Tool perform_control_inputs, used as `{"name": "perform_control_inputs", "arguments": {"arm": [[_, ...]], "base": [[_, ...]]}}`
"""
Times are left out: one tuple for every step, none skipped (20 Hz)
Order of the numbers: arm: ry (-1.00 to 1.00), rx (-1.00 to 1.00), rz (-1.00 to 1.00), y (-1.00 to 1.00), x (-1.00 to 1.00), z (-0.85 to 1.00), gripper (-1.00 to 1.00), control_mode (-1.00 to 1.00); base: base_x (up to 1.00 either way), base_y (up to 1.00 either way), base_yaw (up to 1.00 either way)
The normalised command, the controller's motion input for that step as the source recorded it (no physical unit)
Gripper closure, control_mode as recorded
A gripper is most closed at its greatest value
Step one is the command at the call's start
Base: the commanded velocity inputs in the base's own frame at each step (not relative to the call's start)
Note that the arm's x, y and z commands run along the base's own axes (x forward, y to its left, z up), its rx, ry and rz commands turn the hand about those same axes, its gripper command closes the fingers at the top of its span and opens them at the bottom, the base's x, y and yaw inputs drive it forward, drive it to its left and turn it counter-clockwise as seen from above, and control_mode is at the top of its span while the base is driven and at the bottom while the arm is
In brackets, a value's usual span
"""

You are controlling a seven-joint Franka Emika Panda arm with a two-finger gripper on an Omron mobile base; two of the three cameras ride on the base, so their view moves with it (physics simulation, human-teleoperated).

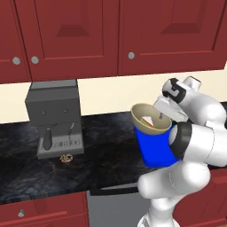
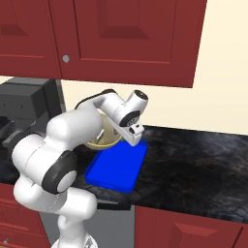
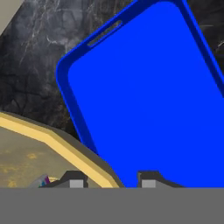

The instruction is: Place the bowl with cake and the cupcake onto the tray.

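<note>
You've got the fingers (image 3: 109,179) pinched on the bowl with cake's (image 1: 150,119) rim, lifted above the tray (image 3: 148,100) for the drop.

The left base view was taken from behind the arm on its left, facing forward and down across the counter (image 1: 102,166) toward the red cabinets (image 1: 111,35). The right base view was taken from behind on the right, aimed the same way. The arm, bowl (image 1: 150,119), tray (image 2: 117,166) and coffee machine (image 1: 55,116) were shared by both. The hand view was taken close above the tray, looking down along the gripper (image 3: 111,179), with the bowl rim seen at lower left.
</note>
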Motion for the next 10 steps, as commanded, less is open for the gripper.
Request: {"name": "perform_control_inputs", "arguments": {"arm": [[0.0,-0.01,0.0,-0.51,0.21,0.0,1.0,-1.0],[0.0,-0.02,0.0,-0.46,0.22,0.0,1.0,-1.0],[0.0,-0.02,0.0,-0.33,0.21,0.0,1.0,-1.0],[0.0,-0.05,0.0,-0.29,0.25,0.0,1.0,-1.0],[0.0,-0.07,0.0,-0.39,0.26,0.0,1.0,-1.0],[0.0,-0.07,0.0,-0.38,0.2,0.0,1.0,-1.0],[0.0,-0.07,0.0,-0.39,0.15,0.0,1.0,-1.0],[0.01,-0.09,-0.02,-0.4,0.16,0.0,1.0,-1.0],[0.03,-0.11,-0.04,-0.38,0.16,0.0,1.0,-1.0],[0.03,-0.11,-0.05,-0.32,0.13,0.0,1.0,-1.0]], "base": [[0.0,0.0,0.0],[0.0,0.0,0.0],[0.0,0.0,0.0],[0.0,0.0,0.0],[0.0,0.0,0.0],[0.0,0.0,0.0],[0.0,0.0,0.0],[0.0,0.0,0.0],[0.0,0.0,0.0],[0.0,0.0,0.0]]}}
